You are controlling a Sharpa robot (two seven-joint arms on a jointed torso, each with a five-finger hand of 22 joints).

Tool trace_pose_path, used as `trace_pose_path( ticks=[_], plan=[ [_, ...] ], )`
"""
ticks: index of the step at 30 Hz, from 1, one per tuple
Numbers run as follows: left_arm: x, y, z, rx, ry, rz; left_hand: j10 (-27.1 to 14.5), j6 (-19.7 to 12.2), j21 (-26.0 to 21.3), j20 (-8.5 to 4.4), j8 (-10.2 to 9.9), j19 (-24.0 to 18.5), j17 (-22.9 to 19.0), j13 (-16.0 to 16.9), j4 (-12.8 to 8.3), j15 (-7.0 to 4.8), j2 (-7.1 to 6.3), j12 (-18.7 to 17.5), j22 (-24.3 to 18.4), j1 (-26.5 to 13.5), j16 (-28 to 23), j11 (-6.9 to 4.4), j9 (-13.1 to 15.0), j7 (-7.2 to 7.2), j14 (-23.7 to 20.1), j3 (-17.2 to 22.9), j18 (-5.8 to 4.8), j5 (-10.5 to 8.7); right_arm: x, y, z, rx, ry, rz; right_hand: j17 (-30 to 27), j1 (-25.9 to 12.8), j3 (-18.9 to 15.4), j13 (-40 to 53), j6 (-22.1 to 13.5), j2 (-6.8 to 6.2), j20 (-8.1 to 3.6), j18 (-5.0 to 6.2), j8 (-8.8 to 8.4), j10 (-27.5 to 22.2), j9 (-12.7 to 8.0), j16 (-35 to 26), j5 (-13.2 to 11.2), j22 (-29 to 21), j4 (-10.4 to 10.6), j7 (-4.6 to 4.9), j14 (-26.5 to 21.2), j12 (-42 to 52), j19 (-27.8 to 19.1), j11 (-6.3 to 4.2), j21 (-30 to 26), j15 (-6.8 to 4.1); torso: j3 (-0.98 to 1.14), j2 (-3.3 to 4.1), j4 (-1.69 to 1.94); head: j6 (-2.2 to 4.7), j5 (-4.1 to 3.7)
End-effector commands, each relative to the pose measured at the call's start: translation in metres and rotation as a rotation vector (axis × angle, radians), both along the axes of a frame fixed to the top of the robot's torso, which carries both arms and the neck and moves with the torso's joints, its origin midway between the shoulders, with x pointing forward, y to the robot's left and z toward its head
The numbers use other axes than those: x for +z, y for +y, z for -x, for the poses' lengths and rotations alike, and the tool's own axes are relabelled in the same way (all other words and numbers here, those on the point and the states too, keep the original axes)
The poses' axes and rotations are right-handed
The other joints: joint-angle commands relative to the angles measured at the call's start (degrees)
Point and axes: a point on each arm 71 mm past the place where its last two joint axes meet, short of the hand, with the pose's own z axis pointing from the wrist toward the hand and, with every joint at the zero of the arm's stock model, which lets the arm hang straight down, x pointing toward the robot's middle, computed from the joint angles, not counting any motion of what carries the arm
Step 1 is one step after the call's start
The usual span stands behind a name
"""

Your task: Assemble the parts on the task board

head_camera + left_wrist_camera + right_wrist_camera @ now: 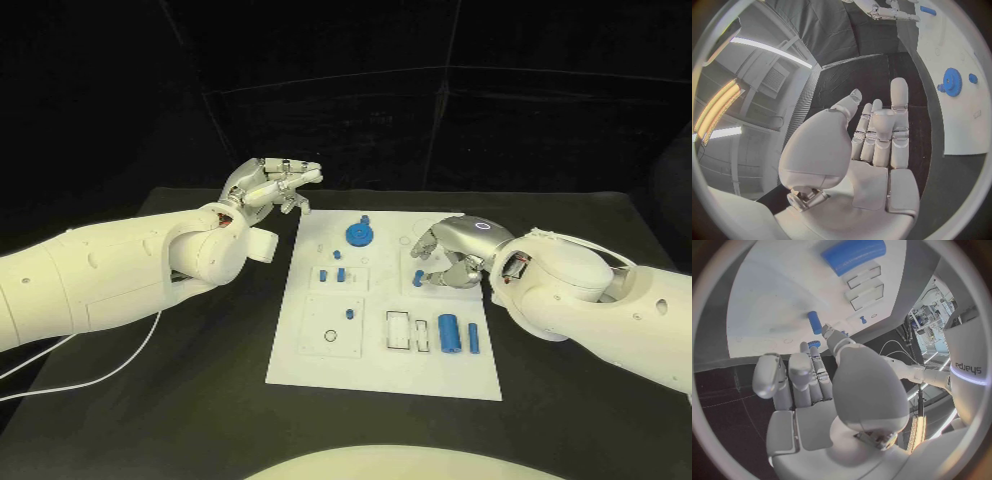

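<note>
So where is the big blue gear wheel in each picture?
Head view: the blue gear sits near the far edge of the white task board, between the two hands.
Left wrist view: the gear shows on the board, beyond the left hand, which holds nothing.
Right wrist view: I cannot find the gear here.
Shared landmark: the white task board, seen in all three.

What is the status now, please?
Left hand open, off the board. Right hand over the board, fingers at a small blue part. Nothing in the way.
</note>
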Motion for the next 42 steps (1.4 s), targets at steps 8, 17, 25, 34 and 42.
trace_pose_path(
  ticks=[8, 17, 25, 34, 42],
  plan=[
    [0.001, -0.001, 0.000, -0.012, -0.002, 0.009, -0.3, -0.3, -0.2, 0.26, -0.1, 0.0, 0.0, -0.1, -0.1, -0.06, 0.35, 0.3, -0.1, 0.3, -0.2, 0.19, 0.0, -0.12, -0.3, -0.1, 0.78, 0.23, -0.008, 0.006, -0.002, 0.029, 0.067, 0.085, -0.5, 1.3, -0.2, 0.1, 1.7, 1.39, -0.60, 0.36, 0.66, 2.1, 0.2, -0.5, 0.4, 0.7, 0.1, -0.47, 0.0, 2.0, 0.7, -0.60, 0.3, -0.82, -0.05, -0.04, -0.01, -0.23, 0.12],
    [0.001, -0.001, 0.000, -0.011, -0.002, 0.009, -0.3, -0.3, -0.2, 0.26, -0.1, 0.0, 0.0, -0.1, -0.1, -0.06, 0.35, 0.3, -0.1, 0.3, -0.2, 0.19, 0.0, -0.12, -0.3, -0.1, 0.78, 0.23, -0.014, 0.008, -0.004, 0.037, 0.101, 0.116, 2.2, 2.4, 2.2, 0.0, 5.4, 2.64, -1.18, -0.41, 1.53, 7.4, 0.5, 1.9, 0.8, 4.0, 0.0, -0.39, 1.0, 2.6, 3.1, -1.34, 2.5, -1.42, -0.01, -0.02, 0.02, -0.42, 0.16],
    [0.001, 0.000, 0.000, -0.010, -0.002, 0.009, -0.3, -0.3, -0.3, 0.27, -0.1, 0.0, -0.1, -0.1, -0.1, -0.04, 0.42, 0.4, -0.1, 0.4, -0.2, 0.21, 0.0, -0.11, -0.3, -0.1, 0.78, 0.23, -0.013, 0.009, -0.006, 0.029, 0.076, 0.087, 3.3, 2.8, 4.1, -0.1, 7.4, 3.26, -1.53, -0.74, 1.67, 10.0, 0.4, 3.1, 1.0, 5.5, -0.2, -0.66, 1.2, 1.7, 4.1, -1.77, 3.5, -1.78, -0.01, -0.01, -0.01, -0.50, 0.13],
    [0.001, 0.000, 0.000, -0.009, -0.002, 0.008, -0.3, -0.3, -0.3, 0.27, -0.1, 0.0, -0.1, -0.1, -0.1, -0.04, 0.42, 0.4, -0.1, 0.4, -0.2, 0.21, 0.0, -0.11, -0.3, -0.1, 0.78, 0.23, -0.004, 0.010, -0.008, -0.001, -0.026, -0.008, 4.2, 2.8, 5.6, 0.4, 10.2, 4.95, -2.02, -1.26, 2.63, 13.0, 0.7, 4.1, 0.1, 7.9, 0.1, -1.31, 1.5, 1.5, 5.6, -2.56, 5.1, -2.37, -0.01, -0.01, 0.03, -0.63, -0.05],
    [0.001, 0.002, 0.000, -0.006, 0.000, 0.007, -0.3, -0.3, -0.3, 0.27, -0.1, 0.0, -0.1, -0.1, -0.1, -0.04, 0.42, 0.4, -0.1, 0.4, -0.2, 0.21, 0.0, -0.11, -0.3, -0.1, 0.78, 0.23, 0.006, 0.006, 0.001, -0.024, -0.054, -0.087, 4.1, 2.9, 6.2, 0.5, 10.6, 5.28, -2.18, -1.35, 2.75, 13.4, 0.8, 4.2, -0.2, 8.3, 0.0, -1.44, 1.5, 1.2, 5.8, -2.71, 5.3, -2.50, -0.02, -0.10, 0.00, -0.62, -0.05]
  ],
)
